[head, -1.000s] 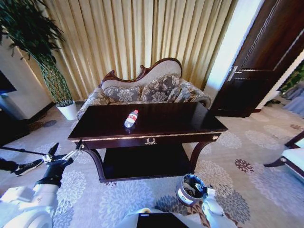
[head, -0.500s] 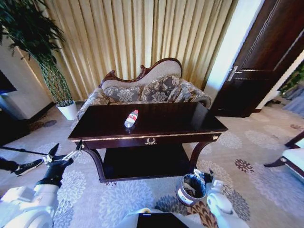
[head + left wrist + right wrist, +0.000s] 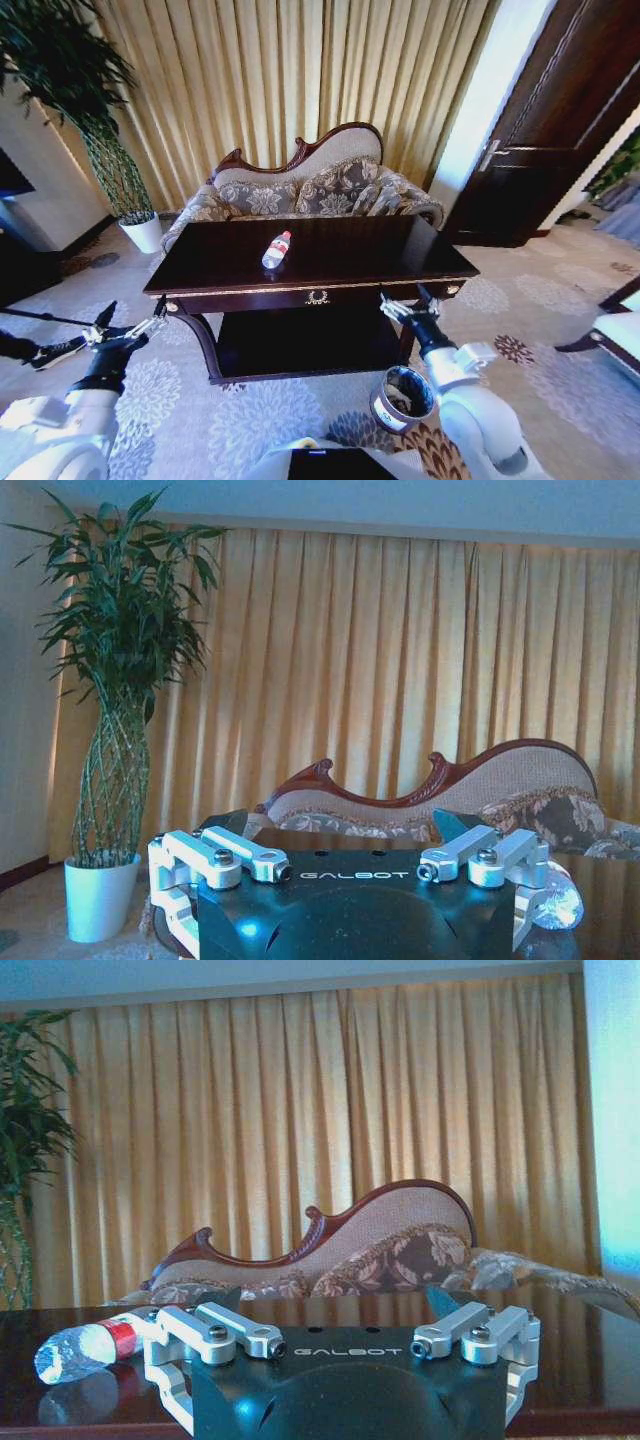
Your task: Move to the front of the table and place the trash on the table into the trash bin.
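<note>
The right gripper [image 3: 405, 302] sits at centre right of the head view, raised to the front edge of the table [image 3: 330, 262] near its right leg, fingers spread apart and holding nothing. A second ago it was low at the bottom edge, over the trash bin [image 3: 402, 397]. The left gripper [image 3: 128, 325] hangs at lower left beside the table's left front corner, also spread and empty, and has barely shifted.

The bottle [image 3: 276, 249] lies on its side at the middle of the tabletop, red cap toward the sofa [image 3: 310, 190]. In the right wrist view the bottle [image 3: 85, 1348] shows at lower left, partly hidden behind the gripper's finger linkage. The bin stands on the carpet at bottom centre right, just left of the right arm. Its contents are hard to make out.
</note>
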